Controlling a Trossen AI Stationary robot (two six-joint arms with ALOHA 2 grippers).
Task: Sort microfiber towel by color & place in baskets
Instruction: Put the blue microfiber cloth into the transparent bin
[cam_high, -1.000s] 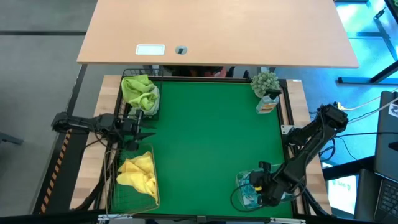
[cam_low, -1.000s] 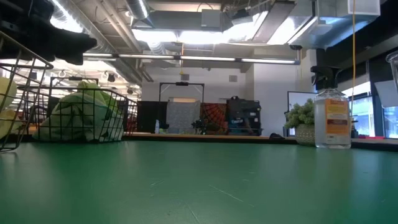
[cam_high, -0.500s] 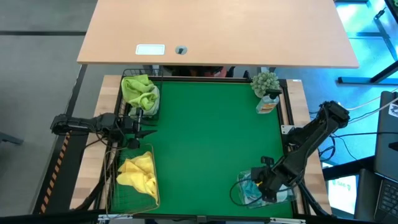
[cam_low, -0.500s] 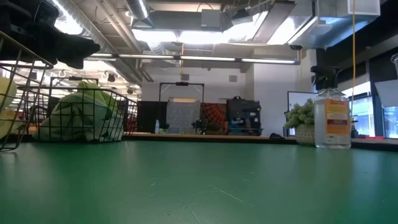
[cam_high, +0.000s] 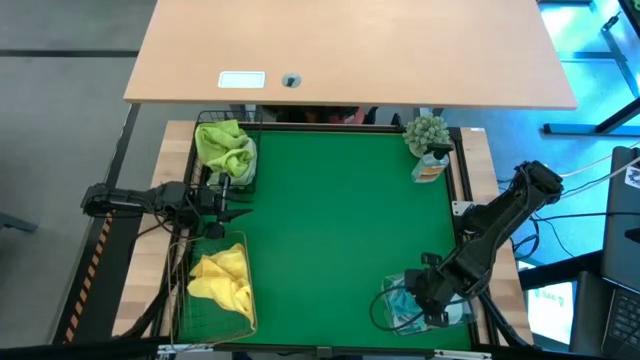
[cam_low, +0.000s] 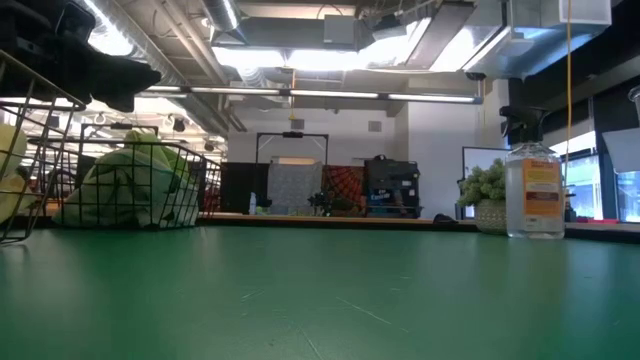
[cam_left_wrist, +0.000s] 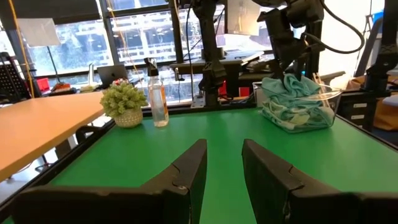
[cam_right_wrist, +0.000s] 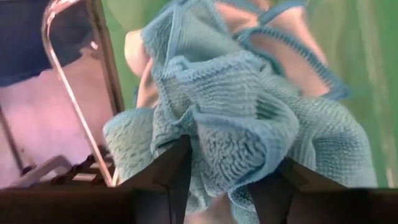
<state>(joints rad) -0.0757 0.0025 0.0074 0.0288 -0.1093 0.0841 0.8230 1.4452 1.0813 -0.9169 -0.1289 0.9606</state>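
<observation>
The right gripper (cam_high: 424, 300), fingers closed, holds the blue towel (cam_right_wrist: 249, 118) in the clear tub (cam_high: 385, 312) at five o'clock. The left gripper (cam_left_wrist: 219, 163), parted and empty, waits at nine o'clock between the black basket (cam_high: 203, 125) and the tan basket (cam_high: 182, 305). A potted plant (cam_high: 427, 131) and a bottle (cam_high: 432, 167) stand at one o'clock.

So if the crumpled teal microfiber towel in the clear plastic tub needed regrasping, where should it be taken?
Probably at the raised fold on top of the teal microfiber towel, coming straight down: it is bunched above the clear plastic tub rim, whose walls block the sides. The right gripper holds that fold between its fingers.
</observation>
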